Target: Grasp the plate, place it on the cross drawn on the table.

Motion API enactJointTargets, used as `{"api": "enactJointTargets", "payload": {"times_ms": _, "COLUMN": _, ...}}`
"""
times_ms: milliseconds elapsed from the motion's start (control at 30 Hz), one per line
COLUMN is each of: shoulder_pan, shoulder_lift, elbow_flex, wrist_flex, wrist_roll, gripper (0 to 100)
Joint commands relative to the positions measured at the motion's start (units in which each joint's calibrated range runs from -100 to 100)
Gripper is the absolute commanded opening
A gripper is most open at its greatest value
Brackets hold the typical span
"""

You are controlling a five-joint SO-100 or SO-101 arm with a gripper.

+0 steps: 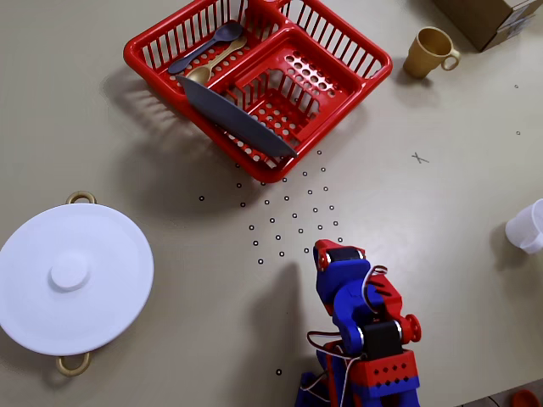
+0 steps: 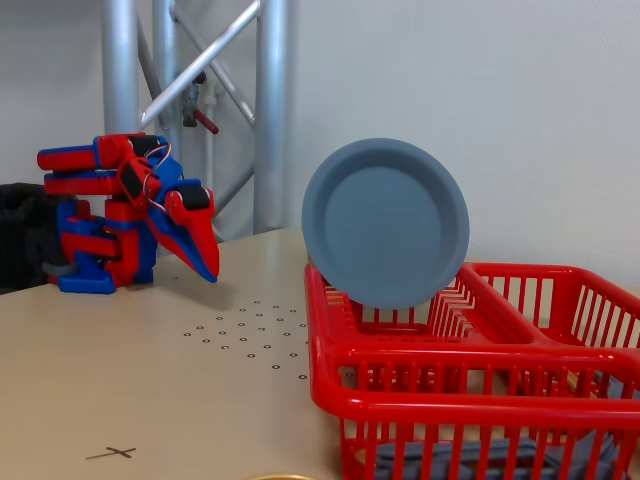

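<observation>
The slate blue-grey plate (image 1: 237,119) stands on its edge in the red basket (image 1: 339,51), leaning against a divider; in the fixed view it shows its round face (image 2: 385,222). The cross (image 1: 419,158) is a small grey x on the beige table (image 1: 441,280), to the right of the basket; in the fixed view it lies at the near left (image 2: 112,453). My gripper (image 1: 323,248) is folded back near the arm's base, its tip pointing down just above the table (image 2: 207,270). Its jaws look closed and empty. It is well clear of the plate.
Two spoons (image 1: 208,47) lie in the basket's back compartment. A large white lid with a knob (image 1: 72,278) sits on a pot at the left. A yellow mug (image 1: 431,51), a cardboard box (image 1: 488,17) and a white cup (image 1: 530,227) stand at the right. Black ring dots (image 1: 288,212) mark the table.
</observation>
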Motion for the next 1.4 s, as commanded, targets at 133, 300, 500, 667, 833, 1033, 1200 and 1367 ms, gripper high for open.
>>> {"api": "enactJointTargets", "payload": {"times_ms": 133, "shoulder_pan": -1.6, "shoulder_lift": -0.4, "elbow_flex": 1.0, "wrist_flex": 0.1, "wrist_roll": 2.7, "gripper": 0}}
{"api": "enactJointTargets", "payload": {"times_ms": 300, "shoulder_pan": -3.1, "shoulder_lift": -0.4, "elbow_flex": 1.0, "wrist_flex": 0.1, "wrist_roll": 4.6, "gripper": 0}}
{"api": "enactJointTargets", "payload": {"times_ms": 500, "shoulder_pan": -3.2, "shoulder_lift": -0.4, "elbow_flex": 1.0, "wrist_flex": 0.1, "wrist_roll": 5.0, "gripper": 1}}
{"api": "enactJointTargets", "payload": {"times_ms": 667, "shoulder_pan": -3.5, "shoulder_lift": -0.5, "elbow_flex": 1.0, "wrist_flex": 0.1, "wrist_roll": 5.0, "gripper": 1}}
{"api": "enactJointTargets", "payload": {"times_ms": 833, "shoulder_pan": -4.9, "shoulder_lift": -0.5, "elbow_flex": 1.0, "wrist_flex": -1.0, "wrist_roll": 6.3, "gripper": 16}}
{"api": "enactJointTargets", "payload": {"times_ms": 1033, "shoulder_pan": -4.6, "shoulder_lift": 1.5, "elbow_flex": -4.5, "wrist_flex": -5.2, "wrist_roll": 12.2, "gripper": 19}}
{"api": "enactJointTargets", "payload": {"times_ms": 1200, "shoulder_pan": -3.0, "shoulder_lift": 14.9, "elbow_flex": -18.9, "wrist_flex": -2.4, "wrist_roll": 17.0, "gripper": 26}}
{"api": "enactJointTargets", "payload": {"times_ms": 1367, "shoulder_pan": -3.0, "shoulder_lift": 27.2, "elbow_flex": -34.0, "wrist_flex": 4.1, "wrist_roll": 28.0, "gripper": 29}}
